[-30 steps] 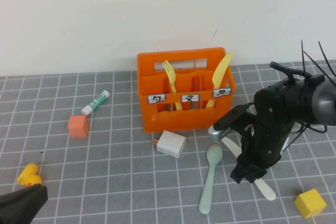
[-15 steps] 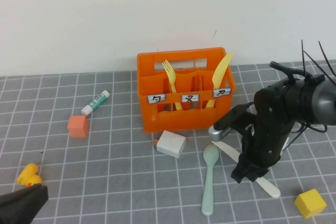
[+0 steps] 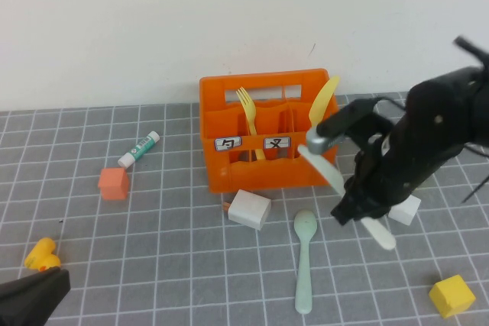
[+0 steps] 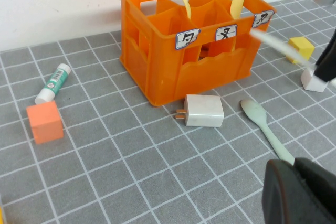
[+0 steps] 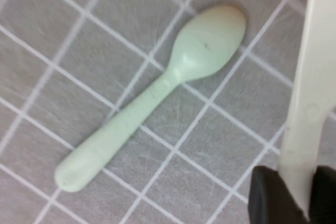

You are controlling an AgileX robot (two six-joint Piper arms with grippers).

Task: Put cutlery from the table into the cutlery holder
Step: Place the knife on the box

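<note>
The orange cutlery holder [image 3: 267, 166] stands at the back middle of the table [image 3: 168, 250]. It holds a pale yellow fork [image 3: 248, 116] and a pale yellow knife [image 3: 322, 104]. My right gripper [image 3: 359, 208] is shut on the cream-white knife [image 3: 328, 173] and holds it tilted above the table, just in front of the holder's right end. In the right wrist view the knife [image 5: 310, 103] sits between the fingers [image 5: 268, 198]. The mint-green spoon [image 3: 306, 261] lies flat in front of the holder. It also shows in the right wrist view [image 5: 157, 98]. My left gripper [image 3: 30, 295] is shut and empty at the near left.
A white charger block [image 3: 250, 208] lies in front of the holder. A small white block [image 3: 403, 210] sits by the right arm and a yellow cube [image 3: 451, 295] at the near right. To the left are a glue stick [image 3: 138, 149], an orange cube [image 3: 114, 182] and a yellow duck [image 3: 42, 253].
My right gripper has lifted the cream-white knife off the table and moved up and back toward the holder. The spoon shifted slightly. The left arm has not moved.
</note>
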